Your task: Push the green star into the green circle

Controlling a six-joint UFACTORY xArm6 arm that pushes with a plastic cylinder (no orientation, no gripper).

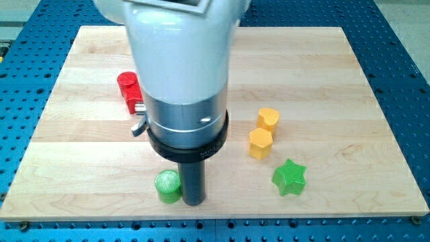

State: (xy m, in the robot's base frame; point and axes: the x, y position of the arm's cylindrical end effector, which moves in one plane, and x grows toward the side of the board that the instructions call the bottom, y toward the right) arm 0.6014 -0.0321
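Observation:
The green star (289, 177) lies on the wooden board (322, 81) at the view's lower right. The green circle (168, 186) stands near the board's bottom edge, left of centre. My tip (193, 201) is down on the board right beside the green circle, touching or nearly touching its right side. The green star is well to the right of my tip, with bare board between them.
A yellow heart block (268, 119) and a yellow hexagon block (261, 143) sit just above the green star. A red block (129, 90) is at the upper left, partly hidden by the arm's white body (181, 60). A blue perforated table (403, 60) surrounds the board.

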